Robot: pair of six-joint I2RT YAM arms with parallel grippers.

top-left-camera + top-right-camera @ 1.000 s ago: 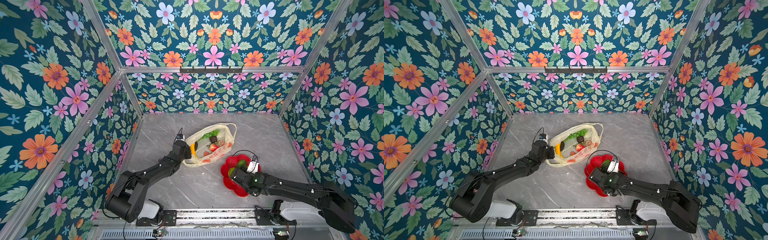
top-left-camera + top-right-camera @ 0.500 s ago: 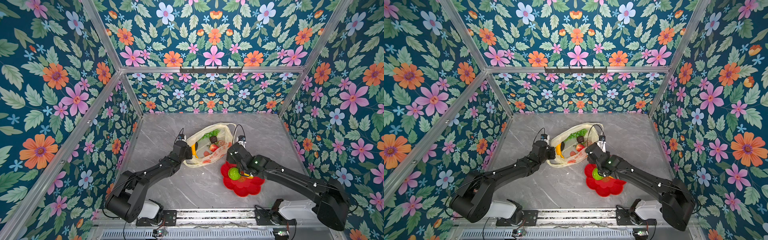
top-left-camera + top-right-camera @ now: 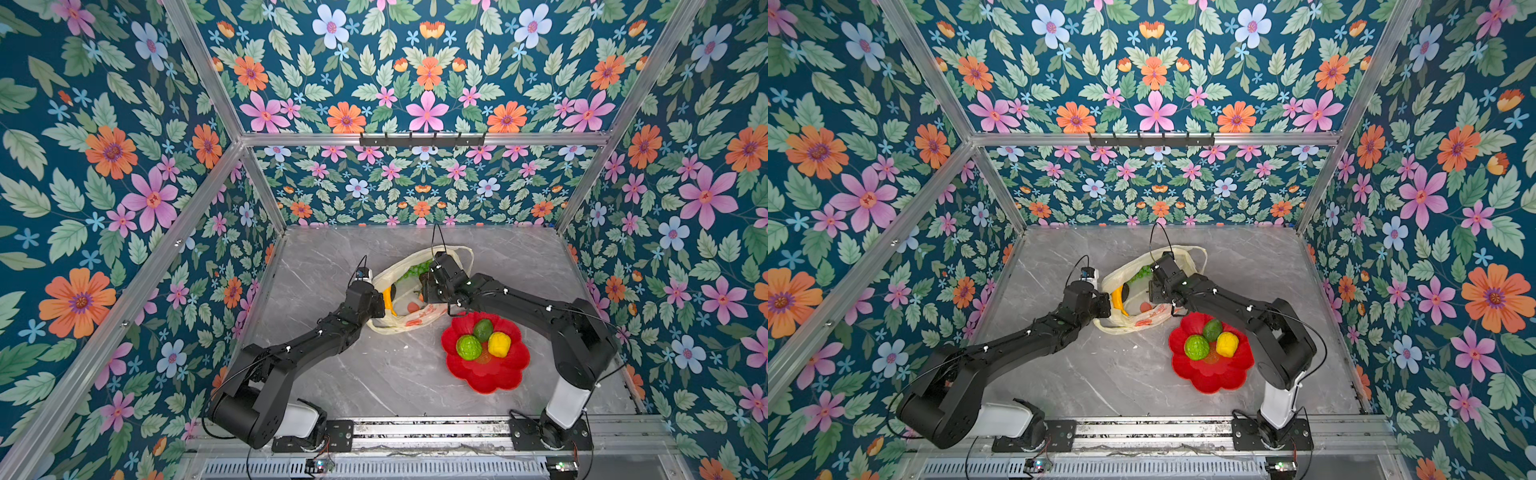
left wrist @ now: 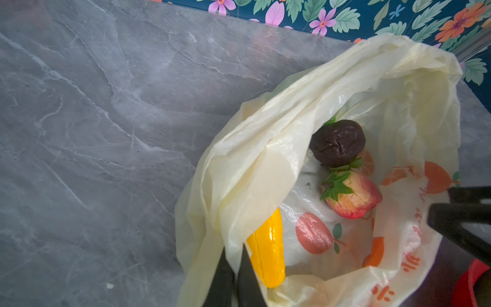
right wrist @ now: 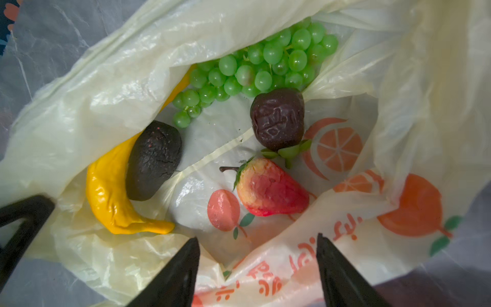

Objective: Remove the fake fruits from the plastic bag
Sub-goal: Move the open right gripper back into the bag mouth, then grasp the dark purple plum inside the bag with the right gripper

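Right gripper (image 5: 257, 237) reached plastic bag (image 5: 106, 93), print (image 5: 267, 283) unreadable

**Work surface.** A grey marble-patterned tabletop (image 3: 374, 374) (image 3: 1100, 365) with pale veining forms the floor of the cell. It also shows in the left wrist view (image 4: 106, 133).

**Plate.** A red flower-shaped plate (image 3: 486, 384) (image 3: 1212, 382) with a scalloped rim rests flat on the tabletop, front right in both top views. Part of its red rim shows in the left wrist view (image 4: 471, 283).

**Enclosure.** Floral wallpaper (image 3: 424, 83) covers the back and side walls: dark teal with pink, orange and pale-blue flowers and green leaves. Aluminium frame bars (image 3: 291, 139) run along the wall joints. A black hook rail (image 3: 422, 140) sits centred on the horizontal back bar.

**Front edge.** An aluminium rail (image 3: 428, 430) runs along the front of the tabletop.
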